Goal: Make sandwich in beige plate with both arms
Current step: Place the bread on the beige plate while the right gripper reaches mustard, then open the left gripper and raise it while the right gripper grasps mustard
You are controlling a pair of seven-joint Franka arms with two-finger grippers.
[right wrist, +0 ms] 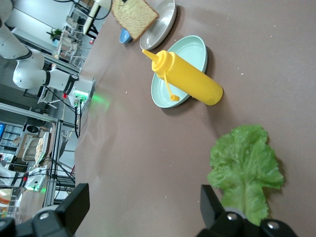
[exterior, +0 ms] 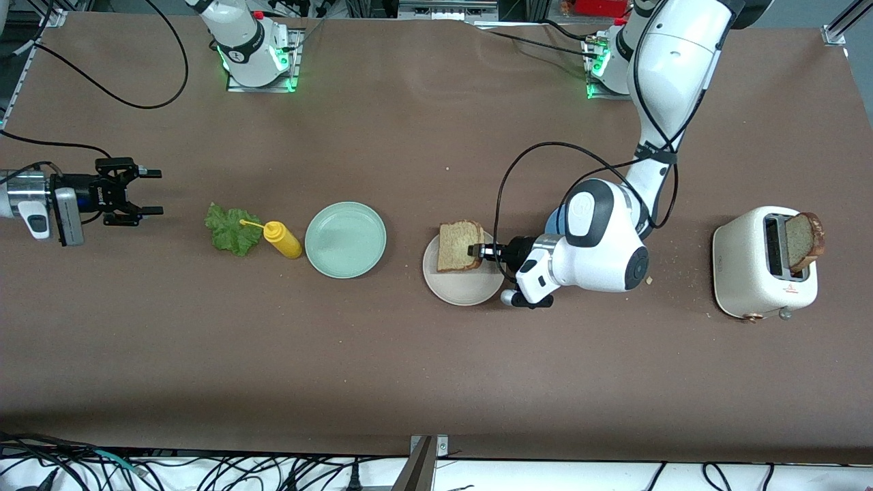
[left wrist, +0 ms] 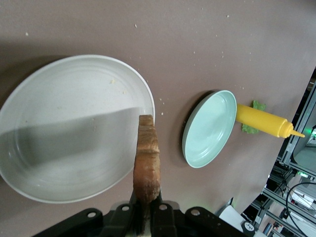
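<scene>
Pinching the light, crumbly tan toast slice (exterior: pixel 459 245) by its stiffer crust edge, the left gripper (exterior: pixel 477 251) hovers over the round beige plate (exterior: pixel 464 290); the right gripper (exterior: pixel 146 191) waits spread near the limp green lettuce leaf (exterior: pixel 228 229)

We see a brown bench (exterior: pixel 409 368) with tangled black cables (exterior: pixel 204 470) along its camera-side edge.

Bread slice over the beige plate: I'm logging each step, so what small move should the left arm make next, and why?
Probably lower and release. The left claw is shut on the bread slice, holding it above the beige plate, which looks bare in the left wrist view. The right claw waits open near the lettuce.
</scene>
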